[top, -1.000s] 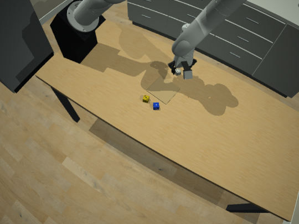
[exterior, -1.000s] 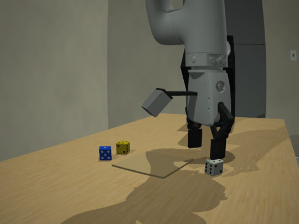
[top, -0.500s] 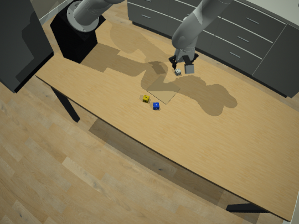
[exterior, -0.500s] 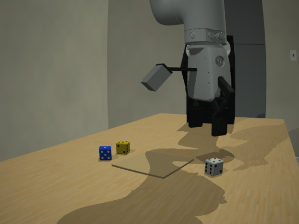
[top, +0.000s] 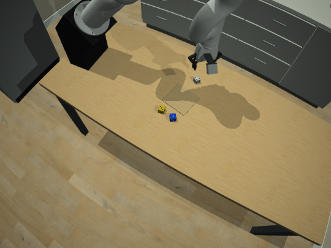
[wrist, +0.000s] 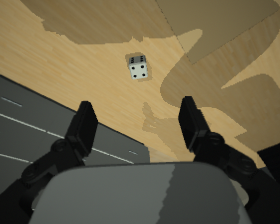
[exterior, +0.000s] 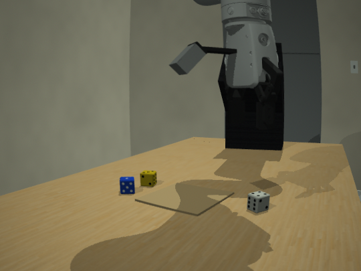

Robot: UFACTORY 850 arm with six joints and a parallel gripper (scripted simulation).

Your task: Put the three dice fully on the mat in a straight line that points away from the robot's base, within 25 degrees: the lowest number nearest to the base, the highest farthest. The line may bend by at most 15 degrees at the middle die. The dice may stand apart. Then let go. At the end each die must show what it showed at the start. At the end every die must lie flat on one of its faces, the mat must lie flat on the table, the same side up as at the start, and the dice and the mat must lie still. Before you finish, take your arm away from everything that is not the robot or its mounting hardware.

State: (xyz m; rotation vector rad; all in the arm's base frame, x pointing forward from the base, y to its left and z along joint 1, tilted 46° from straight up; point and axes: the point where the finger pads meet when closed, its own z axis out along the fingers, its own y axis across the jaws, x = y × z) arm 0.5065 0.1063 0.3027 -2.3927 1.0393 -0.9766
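A white die (top: 197, 79) (exterior: 258, 202) (wrist: 138, 69) lies on the table beside the mat, four up. The thin, wood-coloured square mat (top: 184, 106) (exterior: 160, 197) (wrist: 210, 25) lies flat with no die on it. A yellow die (top: 161, 109) (exterior: 148, 178), apparently three up, and a blue die (top: 173, 117) (exterior: 127, 185), one up, lie off the mat's other side, a little apart. My gripper (top: 206, 61) (exterior: 251, 112) (wrist: 137, 109) is open and empty, above the table. In the wrist view the white die shows beyond the fingertips, not between them.
The robot's black base (top: 81, 49) (exterior: 254, 136) stands at the table's far end. Grey drawer cabinets (top: 260, 41) run along one long side of the table (top: 245, 167). The arm's shadow falls across part of the mat and the table.
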